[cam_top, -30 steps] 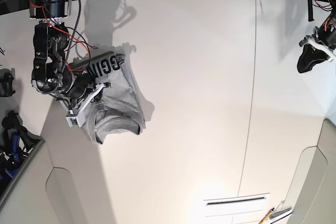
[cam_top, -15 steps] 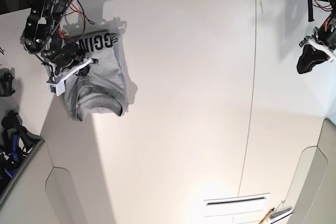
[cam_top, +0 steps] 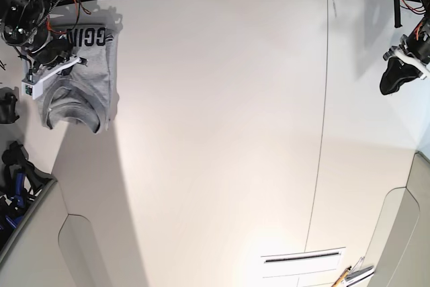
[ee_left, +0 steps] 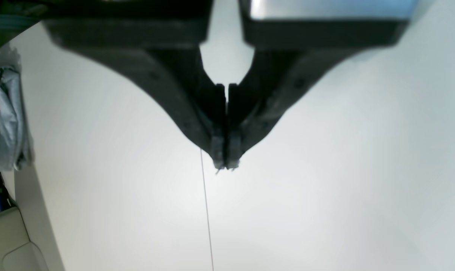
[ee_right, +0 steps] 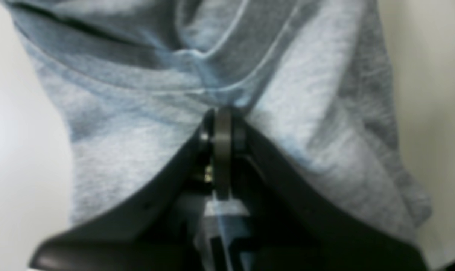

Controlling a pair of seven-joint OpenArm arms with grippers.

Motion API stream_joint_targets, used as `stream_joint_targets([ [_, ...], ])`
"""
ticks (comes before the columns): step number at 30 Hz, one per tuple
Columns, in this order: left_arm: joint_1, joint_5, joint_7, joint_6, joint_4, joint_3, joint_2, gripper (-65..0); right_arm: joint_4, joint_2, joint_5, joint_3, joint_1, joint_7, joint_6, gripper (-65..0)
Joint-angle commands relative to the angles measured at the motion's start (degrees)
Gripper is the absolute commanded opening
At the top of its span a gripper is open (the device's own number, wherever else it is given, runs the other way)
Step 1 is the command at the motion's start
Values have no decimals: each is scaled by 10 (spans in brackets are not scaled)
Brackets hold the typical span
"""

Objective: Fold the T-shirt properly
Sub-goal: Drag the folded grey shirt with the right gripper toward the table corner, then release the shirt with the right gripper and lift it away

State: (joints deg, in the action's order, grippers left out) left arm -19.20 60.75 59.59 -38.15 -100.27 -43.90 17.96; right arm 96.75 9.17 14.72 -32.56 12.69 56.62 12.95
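Note:
The light grey T-shirt (cam_top: 87,82) hangs bunched at the table's far left corner, black lettering (cam_top: 92,35) showing at its top. My right gripper (cam_top: 66,64) is shut on a fold of it. In the right wrist view the closed fingertips (ee_right: 220,124) pinch the grey cloth (ee_right: 118,158), which fills most of the frame. My left gripper (cam_top: 394,83) is at the far right edge, shut and empty. In the left wrist view its tips (ee_left: 225,164) meet above the bare table, and the T-shirt (ee_left: 5,113) shows small at the left edge.
The white table (cam_top: 235,132) has a thin seam (cam_top: 322,132) running front to back. A slotted panel (cam_top: 302,258) and a pencil (cam_top: 342,275) lie at the front right. Dark gear (cam_top: 13,173) sits off the table's left edge.
My right arm has carried the T-shirt up and to the left, toward the far left corner of the table. The left arm has not moved.

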Motion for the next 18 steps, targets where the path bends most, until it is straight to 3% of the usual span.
stream_joint_targets([
  [1, 2, 16, -9, -2, -10, -3, 10, -650, 3, 11, -16, -3, 2, 8, -7, -650],
  [7, 2, 17, -9, -2, -10, -3, 10, -650, 7, 30, -5, -3, -19, 3, -7, -650],
  [18, 3, 33, -15, -2, -10, -4, 13, -650, 91, 35, -1, -3, -155, 2, 0, -650],
])
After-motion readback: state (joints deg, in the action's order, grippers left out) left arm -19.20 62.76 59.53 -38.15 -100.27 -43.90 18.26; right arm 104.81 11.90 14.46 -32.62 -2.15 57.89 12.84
